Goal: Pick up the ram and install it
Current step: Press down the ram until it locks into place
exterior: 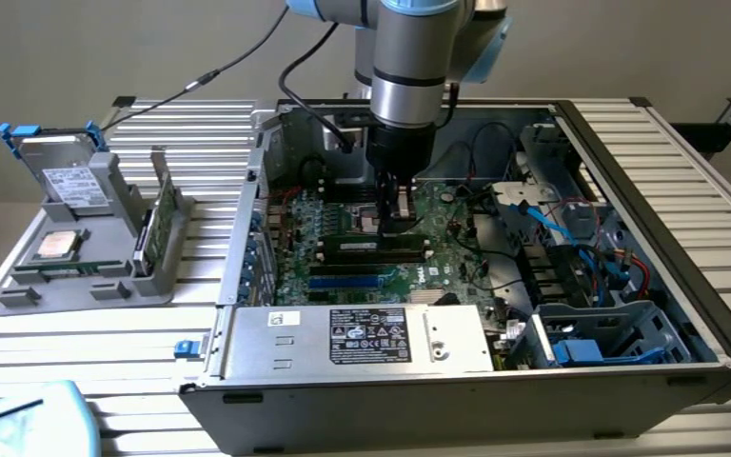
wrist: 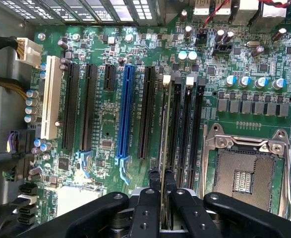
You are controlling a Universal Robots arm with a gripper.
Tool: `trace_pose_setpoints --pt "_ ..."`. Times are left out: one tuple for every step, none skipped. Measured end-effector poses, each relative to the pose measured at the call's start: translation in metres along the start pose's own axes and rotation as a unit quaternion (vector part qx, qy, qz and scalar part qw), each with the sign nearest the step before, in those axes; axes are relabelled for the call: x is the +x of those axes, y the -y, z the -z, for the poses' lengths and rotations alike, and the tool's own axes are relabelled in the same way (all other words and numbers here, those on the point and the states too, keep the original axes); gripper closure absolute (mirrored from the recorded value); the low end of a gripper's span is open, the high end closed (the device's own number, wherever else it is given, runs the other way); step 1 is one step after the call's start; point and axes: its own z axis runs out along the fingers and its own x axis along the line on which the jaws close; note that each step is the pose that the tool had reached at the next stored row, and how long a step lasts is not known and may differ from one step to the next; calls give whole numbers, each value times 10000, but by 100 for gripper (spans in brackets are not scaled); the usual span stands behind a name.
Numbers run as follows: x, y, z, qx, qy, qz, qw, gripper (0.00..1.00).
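My gripper [wrist: 164, 198] is clenched on the ram [wrist: 163, 129], held on edge (so it lines up with a slot) at the black memory slots [wrist: 189, 129] just beside the empty processor socket [wrist: 244, 173].

Robotics lab: a robot arm [exterior: 414, 67] over an open computer case [exterior: 467, 414] on a slatted desk [exterior: 87, 376], parts fixture [exterior: 87, 281] at nine o'clock.

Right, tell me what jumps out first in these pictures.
The robot arm's gripper reaches down into the open computer case, over the middle of the motherboard. In the wrist view its fingers pinch the RAM stick edge-on. The stick stands along the black memory slots, between the blue expansion slot and the empty processor socket.
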Motion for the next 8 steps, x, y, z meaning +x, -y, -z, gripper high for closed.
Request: trace_pose_setpoints --pt "-1 0 -2 1 1 0 10000 86" --pt "-2 1 -7 2 3 0 10000 86" --pt "-2 1 -8 1 2 0 10000 86" --pt "-2 1 -8 1 2 0 10000 86" --pt "-2 1 -8 1 1 0 10000 86" --pt "-2 1 -8 1 1 0 10000 86" --pt "-2 1 -11 1 3 0 10000 86" --pt "-3 1 -13 2 3 0 10000 86"
